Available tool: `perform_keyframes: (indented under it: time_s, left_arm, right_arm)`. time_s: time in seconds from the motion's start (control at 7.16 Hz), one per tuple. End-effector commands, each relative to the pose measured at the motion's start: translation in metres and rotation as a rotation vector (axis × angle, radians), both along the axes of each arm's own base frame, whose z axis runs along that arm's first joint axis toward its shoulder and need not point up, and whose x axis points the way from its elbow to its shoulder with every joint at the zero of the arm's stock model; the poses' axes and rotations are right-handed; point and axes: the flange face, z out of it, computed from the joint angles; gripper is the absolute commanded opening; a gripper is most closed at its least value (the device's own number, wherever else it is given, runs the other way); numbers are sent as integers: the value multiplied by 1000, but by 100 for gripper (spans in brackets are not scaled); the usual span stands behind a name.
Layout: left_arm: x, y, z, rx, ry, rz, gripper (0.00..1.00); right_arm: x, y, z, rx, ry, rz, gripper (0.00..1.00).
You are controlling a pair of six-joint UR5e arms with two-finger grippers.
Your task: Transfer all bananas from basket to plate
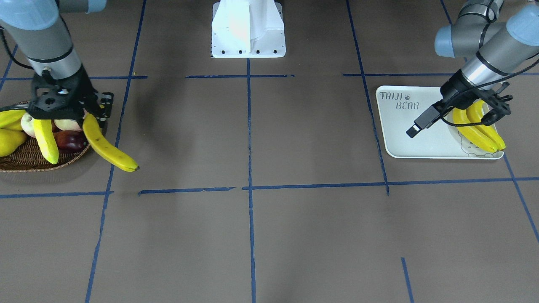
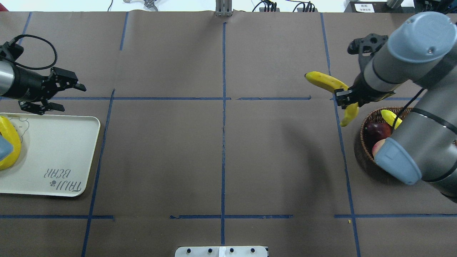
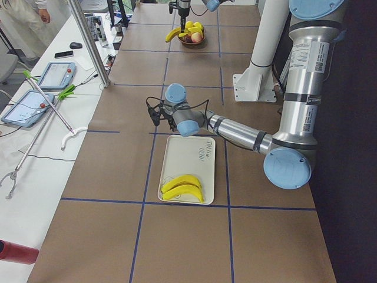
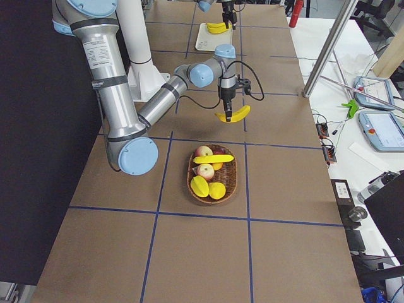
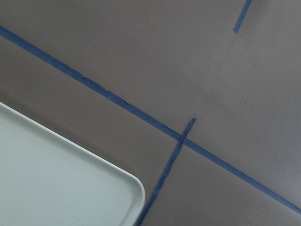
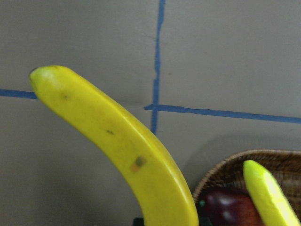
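My right gripper [image 2: 348,98] is shut on a yellow banana [image 2: 326,81], held in the air just beyond the wicker basket [image 2: 360,146]. The held banana [image 1: 109,147] hangs past the basket's rim [image 1: 25,162] and fills the right wrist view [image 6: 131,160]. Another banana [image 1: 45,141] lies in the basket. Two bananas [image 1: 480,126] lie side by side on the cream plate [image 1: 404,126] over the bear drawing. My left gripper [image 2: 68,96] is open and empty, hovering over the table just beyond the plate's far edge [image 2: 53,153]; the plate's corner [image 5: 56,183] shows in the left wrist view.
Pink-cream apples [image 1: 67,124], a dark red fruit [image 1: 69,141] and a yellow pear [image 1: 8,141] share the basket. The white robot base [image 1: 248,31] stands at the table's middle edge. Blue tape lines cross the brown table. A side bench with tablets [image 3: 56,73] runs along one side.
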Motion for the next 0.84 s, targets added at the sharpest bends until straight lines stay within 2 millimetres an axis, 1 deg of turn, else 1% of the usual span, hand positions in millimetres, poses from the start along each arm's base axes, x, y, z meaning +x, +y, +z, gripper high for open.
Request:
perform_keyframes:
  time_s: [0.0,0.14,0.28,0.42,0.56,0.7]
  left_arm:
    - [33,-7,-95,-97,-41,20,100]
    - [56,-7,-135,-140,-51,37,100]
    - [88,0,-172,-204,-32,46,100]
    - [113,6,-195,-250,-25,55,100]
    - [122,3,-217,-262,-15,53,100]
    - [139,-13,-242,-323,-5,21,100]
  right_arm:
    - [-67,15,-60,-34,-72,78,1]
    - [-93,17,-79,-64,-92,106,0]
    - [-121,12,-111,-86,-120,128,0]
    - [-155,21,-143,-97,-141,149,0]
    - [-181,31,-166,-103,-151,167,0]
    - [-209,39,-195,-115,-164,183,0]
